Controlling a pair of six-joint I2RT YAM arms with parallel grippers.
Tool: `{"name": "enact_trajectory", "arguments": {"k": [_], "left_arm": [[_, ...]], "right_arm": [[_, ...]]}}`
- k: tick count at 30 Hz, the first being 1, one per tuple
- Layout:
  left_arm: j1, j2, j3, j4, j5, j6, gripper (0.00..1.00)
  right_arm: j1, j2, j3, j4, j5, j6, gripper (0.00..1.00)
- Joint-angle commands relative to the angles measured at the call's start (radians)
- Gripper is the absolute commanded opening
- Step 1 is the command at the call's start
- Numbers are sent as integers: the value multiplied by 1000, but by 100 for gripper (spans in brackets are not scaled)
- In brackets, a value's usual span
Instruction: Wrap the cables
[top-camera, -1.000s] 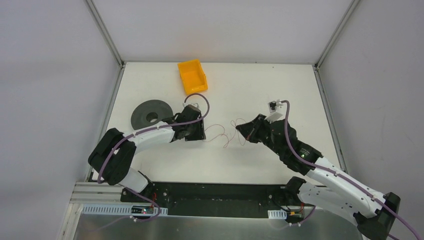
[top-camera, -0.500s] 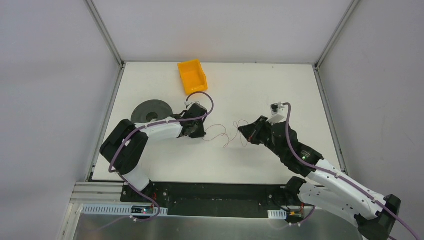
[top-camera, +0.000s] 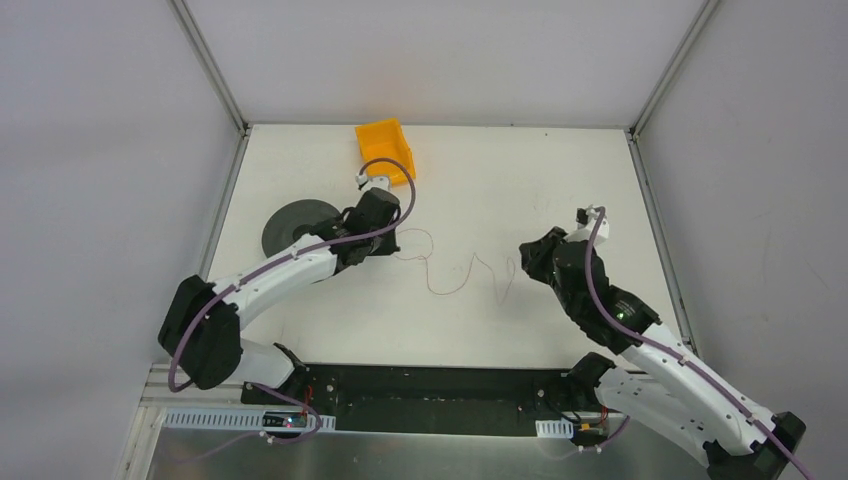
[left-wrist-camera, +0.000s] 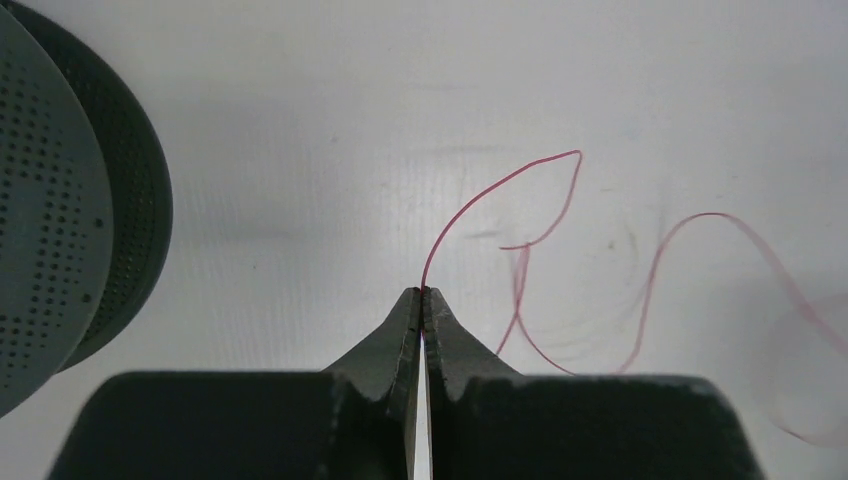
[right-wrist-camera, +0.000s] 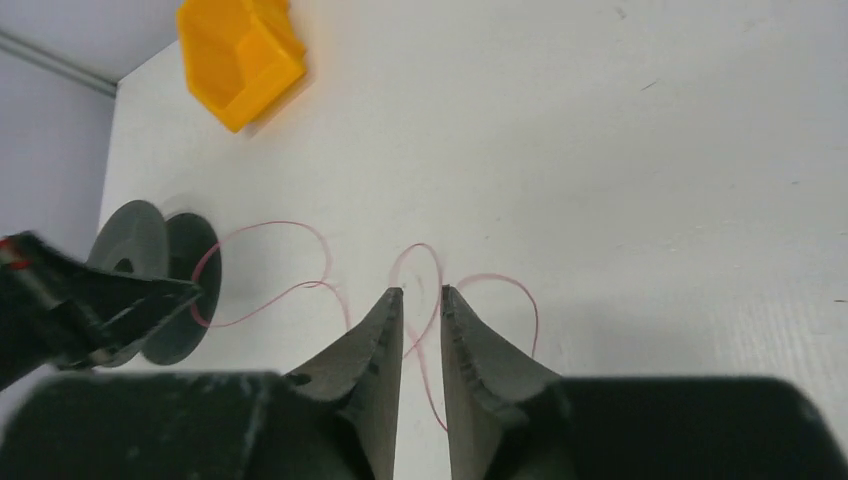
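Pinching one end of the cable (left-wrist-camera: 580, 153), the left gripper (left-wrist-camera: 423, 298) has its two dark fingers pressed fully together, with no gap at the tips, and the thin reddish wire comes out exactly from between those tips. From there the wire rises in a curve, makes a sharp corner, and comes back down in loose bends over the white table (top-camera: 500, 180).

In the top view, the cable lies in the middle of the table, between the two arms. It starts at the left gripper, makes a small loop, dips toward the near edge, rises again, and ends in another bend just in front of the right gripper (right-wrist-camera: 421, 297).

The right gripper points toward the cable with its fingers only a little apart, so a narrow slot stays between them. A piece of the wire is seen through this slot, and a loop of it rises beyond the fingertips. The fingers are not closed on it, and I cannot tell if they touch it or only stand above it.

A dark grey spool (top-camera: 296, 226) is on the table just beside the left gripper, on its outer side. An orange bin (top-camera: 385, 152) stands at the far edge of the table, beyond the left gripper and well apart from the cable.
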Motion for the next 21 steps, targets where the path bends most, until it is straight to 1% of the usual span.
{"name": "enact_trajectory", "arguments": {"k": [1,4,6,9,11,12,14,15,16,17,18,19,21], "left_arm": [[2,-100,58,-35,12,88,0],[1,-147,73,-35,110,151,0],[0,-173,83,-33,175,185,0],[1,-211,91,-29,246,220,0],[0,-236,87,-19,285,231,0],[0,-246,82,-12,300,236,0],[0,-262,69,7,324,247,0],[0,-269,62,20,338,259,0],[0,-275,56,29,358,272,0],[0,-280,53,34,375,288,0],[0,-283,54,36,390,302,0],[0,-285,55,38,405,315,0],[0,-283,64,36,428,341,0]], "right_arm": [[-61,32,74,-113,83,-27,27],[-88,47,101,-143,46,-33,32],[-89,32,100,-85,-36,-61,35],[-88,3,28,155,-282,-126,42],[-87,18,-24,311,-426,-127,46],[-88,42,-36,382,-457,-114,47],[-89,107,-36,462,-518,-86,51],[-89,142,-33,502,-592,-106,54],[-88,173,-36,557,-684,-156,58],[-86,204,-52,619,-776,-242,61],[-86,229,-75,687,-856,-337,62],[-85,253,-98,769,-908,-485,62],[-80,290,-118,820,-913,-646,62]]}}
